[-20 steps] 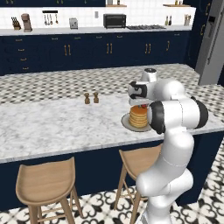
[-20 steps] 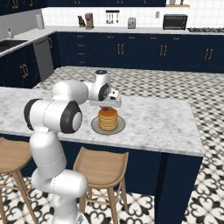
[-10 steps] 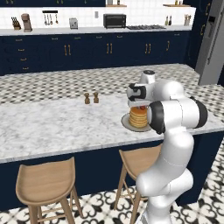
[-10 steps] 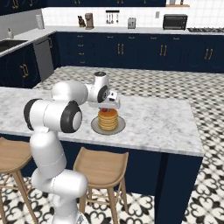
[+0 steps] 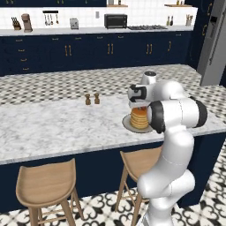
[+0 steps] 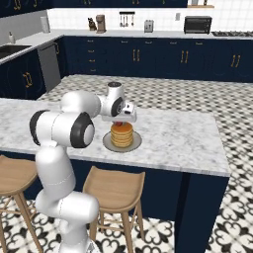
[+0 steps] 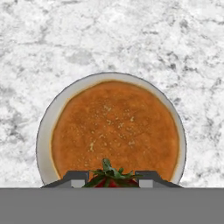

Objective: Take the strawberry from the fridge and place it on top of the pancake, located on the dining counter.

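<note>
Gripper (image 7: 111, 180) clamped on strawberry (image 7: 110, 175), poised above pancake (image 7: 116, 127) on plate (image 7: 43, 135), dining counter (image 7: 109, 39). Placing step in hand. Next, likely: lower onto stack centre, part fingers, lift straight up. Risk: berry rolling off the top.

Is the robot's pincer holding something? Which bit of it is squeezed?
Yes. The pincer is shut on the strawberry, gripping its two sides with the leafy top poking up between the fingers, right over the pancake.
</note>
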Controlling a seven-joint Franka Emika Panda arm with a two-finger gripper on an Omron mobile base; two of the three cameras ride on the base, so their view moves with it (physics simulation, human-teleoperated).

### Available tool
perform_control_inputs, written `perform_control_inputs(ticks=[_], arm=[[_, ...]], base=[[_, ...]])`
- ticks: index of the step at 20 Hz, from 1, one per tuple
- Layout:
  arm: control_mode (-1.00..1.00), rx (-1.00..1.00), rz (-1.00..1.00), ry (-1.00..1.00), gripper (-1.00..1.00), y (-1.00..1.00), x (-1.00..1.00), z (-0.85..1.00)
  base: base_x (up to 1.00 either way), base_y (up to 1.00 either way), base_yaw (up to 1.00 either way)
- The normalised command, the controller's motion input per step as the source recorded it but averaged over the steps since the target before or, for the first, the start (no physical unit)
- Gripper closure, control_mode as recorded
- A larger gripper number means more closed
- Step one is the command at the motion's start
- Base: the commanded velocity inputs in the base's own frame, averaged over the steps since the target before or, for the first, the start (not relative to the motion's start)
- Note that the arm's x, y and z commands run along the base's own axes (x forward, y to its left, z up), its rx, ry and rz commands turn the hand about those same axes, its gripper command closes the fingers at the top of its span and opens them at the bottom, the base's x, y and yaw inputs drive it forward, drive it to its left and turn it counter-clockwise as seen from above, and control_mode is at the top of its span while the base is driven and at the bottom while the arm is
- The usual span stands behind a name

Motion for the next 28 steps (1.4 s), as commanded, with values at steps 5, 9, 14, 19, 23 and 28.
perform_control_inputs(ticks=[5, 9, 14, 19, 23, 28], arm=[[-1.0, 0.0, 0.03, 0.0, 1.0, 0.0, 0.32, 0.0], [-1.0, 0.0, 0.0, 0.0, 1.0, 0.0, 0.03, -0.2], [-1.0, 0.0, 0.0, 0.01, 1.0, 0.0, -0.14, -0.17], [-1.0, 0.0, 0.0, 0.0, 1.0, 0.0, -0.09, -0.11], [-1.0, 0.0, 0.0, 0.0, 1.0, 0.0, -0.01, -0.02], [-1.0, 0.0, 0.0, 0.0, 1.0, 0.0, 0.0, 0.0]], base=[[0.0, 0.0, 0.0], [0.0, 0.0, 0.0], [0.0, 0.0, 0.0], [0.0, 0.0, 0.0], [0.0, 0.0, 0.0], [0.0, 0.0, 0.0]])
